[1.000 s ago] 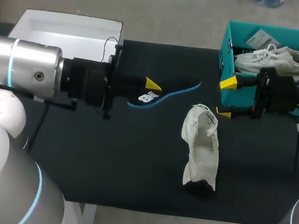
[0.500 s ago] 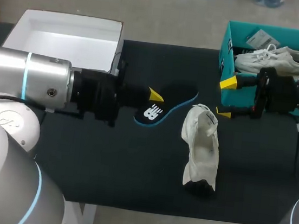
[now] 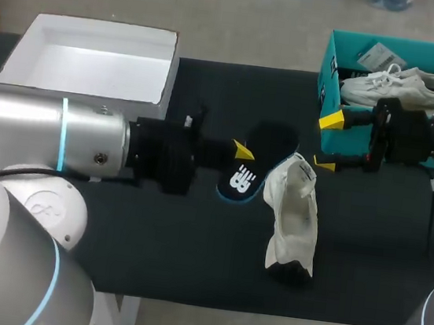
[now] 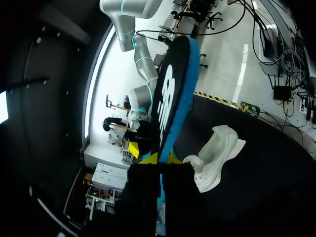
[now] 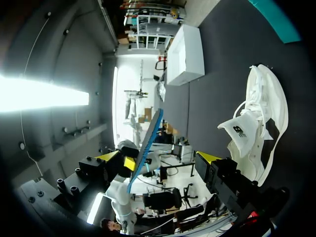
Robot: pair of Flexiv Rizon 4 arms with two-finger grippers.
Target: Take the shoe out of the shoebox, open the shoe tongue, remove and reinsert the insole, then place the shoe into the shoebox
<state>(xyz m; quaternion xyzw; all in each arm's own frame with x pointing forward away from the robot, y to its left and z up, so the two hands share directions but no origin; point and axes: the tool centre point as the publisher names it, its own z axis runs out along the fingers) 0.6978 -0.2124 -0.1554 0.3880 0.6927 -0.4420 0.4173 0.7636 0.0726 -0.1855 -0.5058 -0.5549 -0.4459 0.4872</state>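
The left gripper (image 4: 159, 159) pinched the insole (image 3: 255, 161) just beside the shoe (image 3: 294, 215), likely to put it back in, while the empty right gripper (image 3: 329, 143) hung wide open.

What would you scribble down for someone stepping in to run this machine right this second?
Left gripper: shut on the insole, held up beside the white shoe.
Right gripper: open, empty, by the near corner of the teal shoebox.
The white shoe lies on the table, out of the box; its tongue looks pulled open. A second shoe lies in the box.
Done: shoe out, tongue opened, insole removed.
Left: slide the insole back in, then put the shoe into the shoebox.
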